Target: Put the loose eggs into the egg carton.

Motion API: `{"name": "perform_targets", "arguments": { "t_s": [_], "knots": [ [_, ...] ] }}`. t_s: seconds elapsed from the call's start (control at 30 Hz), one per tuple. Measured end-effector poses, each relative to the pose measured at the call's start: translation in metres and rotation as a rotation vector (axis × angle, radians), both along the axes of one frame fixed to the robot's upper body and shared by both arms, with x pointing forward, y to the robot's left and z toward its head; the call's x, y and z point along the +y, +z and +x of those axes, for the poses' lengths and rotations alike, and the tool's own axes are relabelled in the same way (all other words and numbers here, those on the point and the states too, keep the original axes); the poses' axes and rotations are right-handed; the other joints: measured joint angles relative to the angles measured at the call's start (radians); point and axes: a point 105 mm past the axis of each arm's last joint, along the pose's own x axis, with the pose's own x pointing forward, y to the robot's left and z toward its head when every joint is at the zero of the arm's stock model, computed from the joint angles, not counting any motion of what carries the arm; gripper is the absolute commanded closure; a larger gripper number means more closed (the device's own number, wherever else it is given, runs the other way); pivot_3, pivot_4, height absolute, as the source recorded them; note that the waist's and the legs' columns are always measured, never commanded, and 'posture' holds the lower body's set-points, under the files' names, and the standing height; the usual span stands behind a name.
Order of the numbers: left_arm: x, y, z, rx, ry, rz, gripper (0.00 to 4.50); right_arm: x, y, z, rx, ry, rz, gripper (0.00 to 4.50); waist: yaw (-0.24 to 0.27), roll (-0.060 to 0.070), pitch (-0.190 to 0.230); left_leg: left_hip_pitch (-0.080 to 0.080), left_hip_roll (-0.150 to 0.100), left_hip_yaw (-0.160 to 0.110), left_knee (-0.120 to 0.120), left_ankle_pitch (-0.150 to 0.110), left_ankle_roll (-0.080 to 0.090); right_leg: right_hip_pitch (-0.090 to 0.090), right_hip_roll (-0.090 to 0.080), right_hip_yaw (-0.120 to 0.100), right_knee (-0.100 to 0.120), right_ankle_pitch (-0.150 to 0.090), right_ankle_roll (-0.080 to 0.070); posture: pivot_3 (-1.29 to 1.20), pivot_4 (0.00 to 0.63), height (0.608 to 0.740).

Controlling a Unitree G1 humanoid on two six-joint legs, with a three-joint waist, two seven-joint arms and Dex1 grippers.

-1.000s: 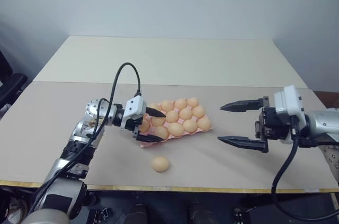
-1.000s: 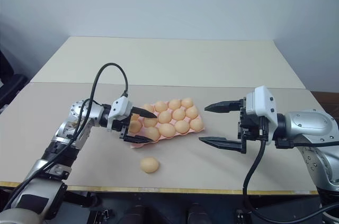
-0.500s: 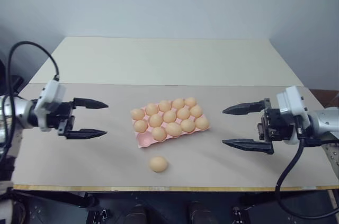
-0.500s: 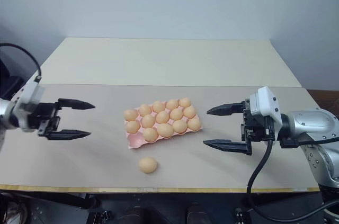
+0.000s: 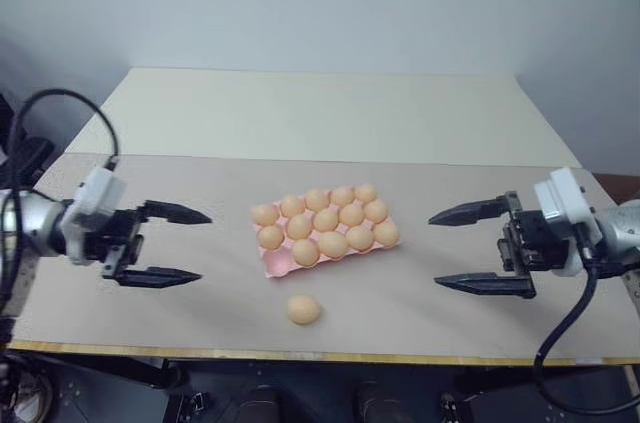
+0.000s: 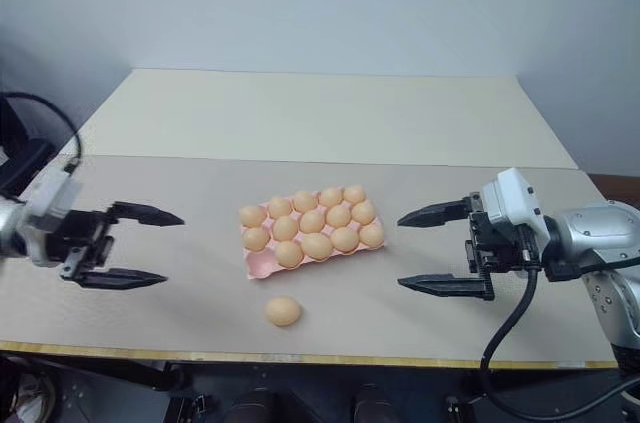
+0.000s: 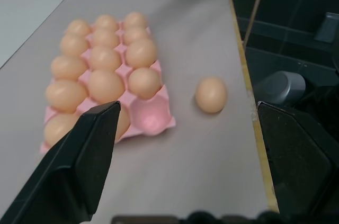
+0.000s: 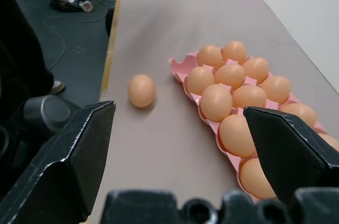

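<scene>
Egg carton: the flat pink moulded egg carton, a rectangular lidless tray of three by five round cups, lies slightly askew near the middle of the grey-beige tabletop.
Carton contents: fourteen smooth tan-orange oval eggs sit in its cups; the one bare cup is at the carton's near-left corner, as the head views show it.
Loose egg: one matching light-brown loose egg rests on the tabletop just in front of the carton, close to the empty cup but not touching the tray, between the carton and the table's near edge.
Left gripper: the black two-fingered left gripper hangs well to the left of the carton, pointing toward it, jaws spread wide and holding nothing.
Right gripper: the black two-fingered right gripper hangs well to the right of the carton, pointing toward it, jaws likewise spread wide and empty.
Far table: a cream-coloured tabletop adjoins the grey one beyond the carton, toward the pale wall.
</scene>
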Motion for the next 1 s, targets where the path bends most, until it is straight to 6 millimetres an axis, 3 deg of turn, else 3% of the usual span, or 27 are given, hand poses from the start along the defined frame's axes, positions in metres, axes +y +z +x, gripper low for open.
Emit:
{"name": "perform_targets", "arguments": {
  "t_s": [0.17, 0.37, 0.9, 1.0],
  "knots": [
    [-0.047, -0.023, 0.005, -0.015, -0.184, 0.102, 0.02, 0.005, 0.000, -0.003, 0.001, 0.046, -0.017, 0.00, -0.003, 0.000, 0.000, -0.001, 0.000, 0.000, 0.000, 0.000, 0.000, -0.001, 0.000, 0.001, -0.001, 0.000, 0.000, 0.00, 0.150, 0.740],
    [-0.081, -0.051, 0.003, -0.020, -0.310, 0.176, 0.02, 0.008, 0.000, -0.005, -0.009, 0.053, -0.023, 0.00, -0.005, 0.000, 0.000, -0.001, 0.000, 0.000, 0.000, 0.000, 0.000, 0.000, 0.000, 0.001, -0.001, 0.000, 0.000, 0.00, 0.150, 0.740],
    [-0.104, -0.093, 0.006, -0.172, -0.388, 0.353, 0.02, 0.011, 0.001, -0.011, -0.033, 0.028, -0.011, 0.00, -0.003, 0.000, 0.000, -0.001, -0.001, -0.001, 0.000, 0.000, 0.000, 0.000, 0.000, 0.001, -0.001, 0.000, 0.000, 0.00, 0.150, 0.740],
    [-0.107, -0.095, 0.007, -0.180, -0.386, 0.362, 0.61, 0.011, 0.001, -0.010, -0.035, 0.023, -0.010, 0.00, -0.003, 0.000, 0.000, 0.000, -0.001, -0.001, 0.000, 0.000, 0.000, 0.000, 0.000, 0.001, -0.001, 0.000, 0.000, 0.00, 0.150, 0.740]
  ]
}}
